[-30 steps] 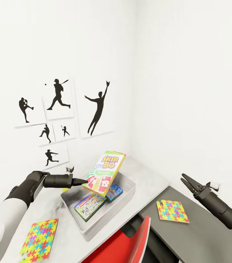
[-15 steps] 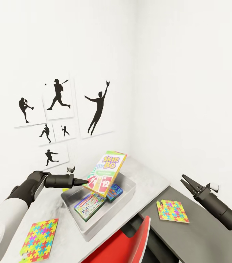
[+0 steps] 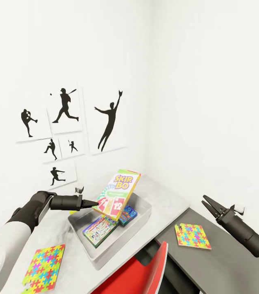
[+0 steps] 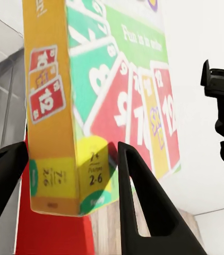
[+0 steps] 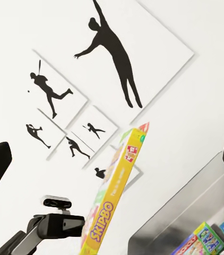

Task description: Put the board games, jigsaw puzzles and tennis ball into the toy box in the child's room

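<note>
Head view showed my left tool (image 3: 93, 203) pinching the lower corner of the large Skip-Bo board game (image 3: 117, 194), which stood tilted over the toy box (image 3: 141, 222) on the table (image 3: 162, 194). Two smaller board games (image 3: 109, 222) already lay flat inside. My left wrist view had the box's corner (image 4: 85, 180) between both fingers (image 4: 138, 207). My right tool (image 3: 208, 204) hung spread and empty near the side desk (image 3: 227, 269), where one jigsaw puzzle (image 3: 192, 236) lay; the other puzzle (image 3: 43, 265) sat on the table. I judged I should tip the box flatter and lower it before letting go, so it wouldn't catch the rim.
</note>
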{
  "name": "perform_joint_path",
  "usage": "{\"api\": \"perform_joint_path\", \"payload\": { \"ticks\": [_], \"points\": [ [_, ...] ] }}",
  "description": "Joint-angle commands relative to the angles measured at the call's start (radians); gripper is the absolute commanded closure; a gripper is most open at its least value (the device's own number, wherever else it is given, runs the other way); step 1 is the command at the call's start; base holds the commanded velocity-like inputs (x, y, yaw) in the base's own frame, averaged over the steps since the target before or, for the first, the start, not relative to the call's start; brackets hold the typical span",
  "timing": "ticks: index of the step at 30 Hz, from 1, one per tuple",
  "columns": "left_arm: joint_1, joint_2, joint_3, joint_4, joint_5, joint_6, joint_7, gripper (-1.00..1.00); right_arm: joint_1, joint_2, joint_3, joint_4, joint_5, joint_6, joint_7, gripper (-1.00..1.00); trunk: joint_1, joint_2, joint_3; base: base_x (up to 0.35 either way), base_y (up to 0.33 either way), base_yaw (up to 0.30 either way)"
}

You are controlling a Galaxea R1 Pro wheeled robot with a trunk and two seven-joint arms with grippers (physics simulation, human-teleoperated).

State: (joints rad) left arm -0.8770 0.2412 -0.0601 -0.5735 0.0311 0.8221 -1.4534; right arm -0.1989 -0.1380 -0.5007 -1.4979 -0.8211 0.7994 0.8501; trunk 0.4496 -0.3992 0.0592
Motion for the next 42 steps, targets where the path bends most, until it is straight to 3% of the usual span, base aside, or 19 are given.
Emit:
{"api": "perform_joint_path", "payload": {
  "ticks": [1, 21, 26, 31, 42],
  "points": [
    [0.000, 0.001, -0.004, 0.000, 0.004, 0.011, 0.000, 1.00, 0.000, 0.000, -0.001, 0.000, -0.002, 0.006, 0.001, -1.00, 0.000, -0.001, -0.001, 0.000, 0.000, 0.000],
    [0.000, 0.001, -0.010, -0.002, 0.004, 0.010, 0.017, 1.00, 0.000, -0.004, -0.004, 0.001, -0.004, 0.015, 0.002, -1.00, 0.000, -0.001, -0.032, 0.000, 0.000, 0.000],
    [0.000, 0.001, -0.013, -0.003, 0.003, 0.007, 0.022, 1.00, 0.000, -0.003, -0.023, 0.001, -0.004, 0.019, 0.003, -1.00, 0.000, -0.001, -0.040, 0.000, 0.000, 0.000],
    [-0.001, 0.001, -0.012, -0.003, 0.004, -0.006, 0.076, 1.00, 0.000, -0.003, -0.028, 0.001, -0.004, 0.019, 0.003, -1.00, 0.000, -0.001, -0.049, 0.000, 0.000, 0.000],
    [-0.002, 0.003, -0.013, -0.003, 0.004, -0.010, 0.091, 1.00, 0.000, -0.003, -0.029, 0.001, -0.003, 0.018, 0.003, -1.00, 0.000, -0.001, -0.067, 0.000, 0.000, 0.000]
  ]
}}
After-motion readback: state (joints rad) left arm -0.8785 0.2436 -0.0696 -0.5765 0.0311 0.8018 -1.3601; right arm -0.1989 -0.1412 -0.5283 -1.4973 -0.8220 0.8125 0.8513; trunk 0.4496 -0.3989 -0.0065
